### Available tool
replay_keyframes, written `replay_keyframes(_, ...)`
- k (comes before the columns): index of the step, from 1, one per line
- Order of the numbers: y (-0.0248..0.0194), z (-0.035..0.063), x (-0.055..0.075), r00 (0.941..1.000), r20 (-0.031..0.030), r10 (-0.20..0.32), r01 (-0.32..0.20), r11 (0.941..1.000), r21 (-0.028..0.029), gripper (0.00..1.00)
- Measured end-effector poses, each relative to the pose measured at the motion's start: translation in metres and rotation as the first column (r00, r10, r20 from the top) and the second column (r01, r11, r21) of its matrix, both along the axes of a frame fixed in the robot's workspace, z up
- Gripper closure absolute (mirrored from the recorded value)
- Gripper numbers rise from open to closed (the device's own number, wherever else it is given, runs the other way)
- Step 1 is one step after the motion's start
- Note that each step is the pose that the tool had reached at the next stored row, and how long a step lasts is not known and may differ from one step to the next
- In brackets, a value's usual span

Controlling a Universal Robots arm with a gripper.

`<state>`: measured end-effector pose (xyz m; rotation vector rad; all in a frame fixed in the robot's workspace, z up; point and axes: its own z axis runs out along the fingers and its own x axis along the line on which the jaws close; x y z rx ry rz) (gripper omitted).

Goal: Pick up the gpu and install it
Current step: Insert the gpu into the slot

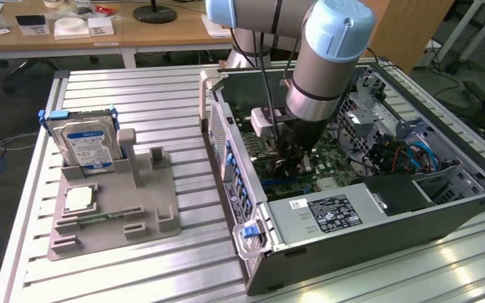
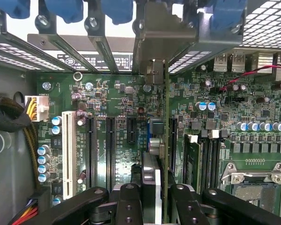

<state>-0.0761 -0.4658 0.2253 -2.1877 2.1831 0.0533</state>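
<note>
gpu (image 2: 165, 140) standing edge-on inside the open case (image 1: 377, 233), over the motherboard (image 2: 107, 93) slots, metal end toward the rear slot covers, pinched by the pincer (image 2: 154, 206), arm (image 1: 327, 63) reaching steeply down into the case, wrist vertical, hard drive (image 1: 86, 142) well apart on the surface (image 1: 141, 82)

One gpu (image 2: 166, 131), one hard drive (image 1: 86, 142)

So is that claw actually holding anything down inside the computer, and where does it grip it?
Yes. The gripper pinches the gpu, a thin card seen edge-on, by its two flat faces, at the end away from its silvery bracket.
</note>
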Motion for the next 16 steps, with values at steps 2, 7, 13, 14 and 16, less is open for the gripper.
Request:
replay_keyframes(2, 0.0, -0.0001, 0.0, 1.0, 0.0001, 0.0, 0.0, 1.0, 0.0001, 0.72)
replay_keyframes(7, -0.0011, -0.0002, 0.0001, 1.0, 0.0002, 0.0, 0.0, 1.0, 0.0004, 0.72)
replay_keyframes(13, -0.0022, -0.0002, 0.0, 1.0, 0.0001, 0.0, 0.0, 1.0, 0.0001, 0.72)
replay_keyframes(14, -0.0022, -0.0004, 0.0001, 1.0, 0.0001, 0.0, 0.0, 1.0, 0.0001, 0.72)
replay_keyframes(16, -0.0022, -0.0013, 0.0001, 1.0, 0.0002, 0.0, 0.0, 1.0, 0.0002, 0.72)
